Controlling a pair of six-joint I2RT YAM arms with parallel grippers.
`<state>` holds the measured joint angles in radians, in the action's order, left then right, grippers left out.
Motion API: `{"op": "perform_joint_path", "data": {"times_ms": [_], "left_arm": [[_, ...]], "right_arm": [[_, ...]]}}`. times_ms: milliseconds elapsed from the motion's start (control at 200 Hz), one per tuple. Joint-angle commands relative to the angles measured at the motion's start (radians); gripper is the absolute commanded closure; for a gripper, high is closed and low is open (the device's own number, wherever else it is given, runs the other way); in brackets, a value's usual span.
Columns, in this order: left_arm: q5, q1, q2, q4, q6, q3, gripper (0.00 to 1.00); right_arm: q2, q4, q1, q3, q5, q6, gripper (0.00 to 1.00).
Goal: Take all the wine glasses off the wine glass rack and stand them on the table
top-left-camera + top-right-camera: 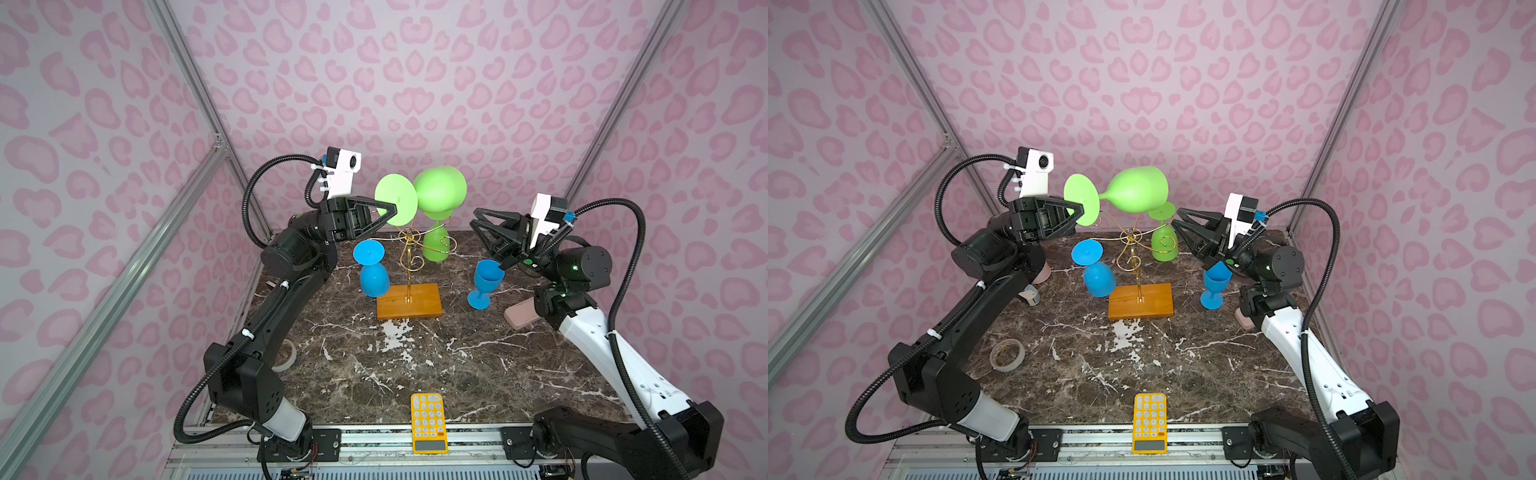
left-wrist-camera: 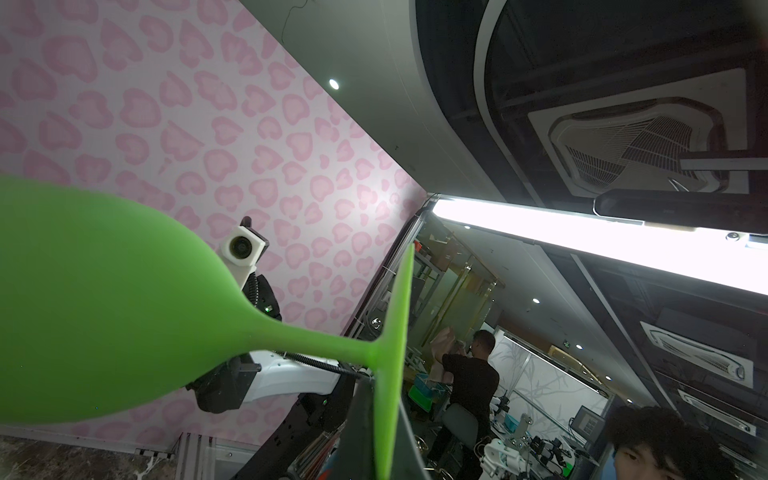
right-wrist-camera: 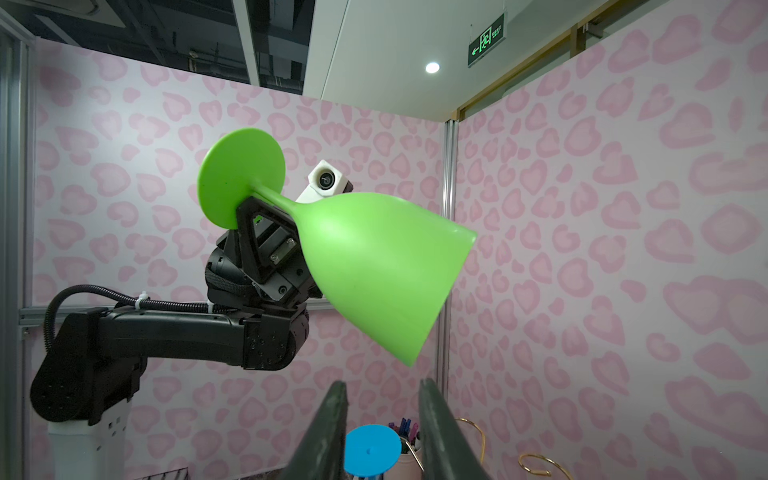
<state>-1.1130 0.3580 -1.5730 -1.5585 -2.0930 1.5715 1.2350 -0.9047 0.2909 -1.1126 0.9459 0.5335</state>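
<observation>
Marble tabletop (image 1: 374, 365) bears wine glass rack (image 1: 415, 305) between pink-heart walls (image 1: 415, 83).

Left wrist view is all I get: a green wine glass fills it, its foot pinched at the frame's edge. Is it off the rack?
Observer: Yes. In both top views the left gripper holds the green wine glass sideways by its foot, clear above the wine glass rack.
Reviewer: Does anything hang on the rack?
Observer: Two. A blue wine glass and a second green wine glass hang upside down from its scroll arms.
Reviewer: And the right arm?
Observer: The right gripper is open and empty, and its wrist view looks up at the held glass's bowl.
</observation>
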Motion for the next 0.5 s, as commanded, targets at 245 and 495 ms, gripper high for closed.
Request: {"op": "perform_joint_path", "data": {"times_ms": [245, 495], "left_arm": [[-0.021, 0.015, 0.001, -0.038, -0.447, 0.018, 0.96], [-0.022, 0.018, 0.002, -0.038, -0.447, 0.016, 0.96]], "right_arm": [[0.18, -0.448, -0.049, -0.102, 0.183, 0.407, 0.66], [0.295, -0.653, -0.071, -0.159, 0.168, 0.596, 0.65]]}}
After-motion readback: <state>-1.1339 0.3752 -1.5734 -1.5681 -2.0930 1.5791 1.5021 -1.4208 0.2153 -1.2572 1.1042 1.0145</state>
